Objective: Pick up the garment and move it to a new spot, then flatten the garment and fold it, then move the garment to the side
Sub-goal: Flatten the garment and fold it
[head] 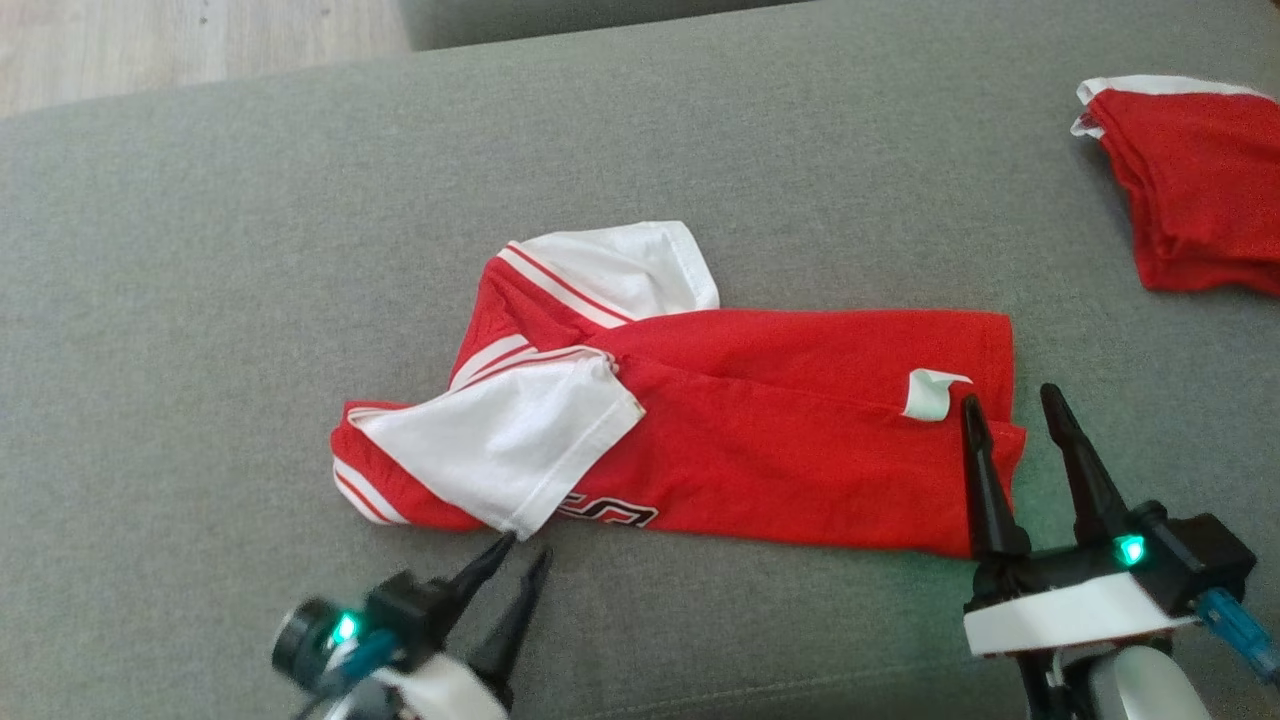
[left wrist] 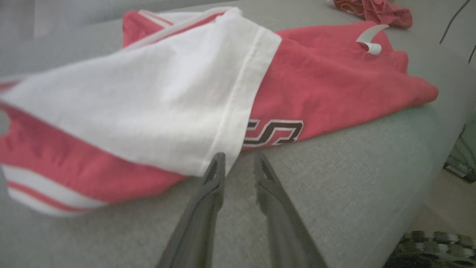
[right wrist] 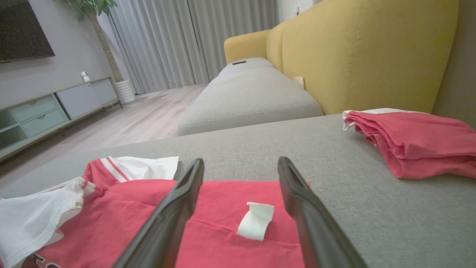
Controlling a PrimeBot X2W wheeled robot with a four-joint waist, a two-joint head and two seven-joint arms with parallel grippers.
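Inspection finds the red and white jersey garment [head: 780,440] lying about mid-way across the grey woven seat cushion [head: 300,250], doubled into a long band whose long axis runs along the cushion from your left to your right. Toward the cushion's near edge, the left gripper [head: 528,545] sits at the garment's left end. Its jaws stand narrow with bare cushion showing between them, and one fingertip [left wrist: 219,158] touches the hem corner of the white sleeve [head: 510,440]; no cloth is seen pinched. The right gripper [head: 1008,398] is over the garment's right end, jaws wide and holding nothing, framing the small white label [head: 932,394]. Each arm is nearer its own end, so a two-ended lift looks feasible. A second folded red garment [head: 1200,190] occupies the cushion's far right corner, well apart.
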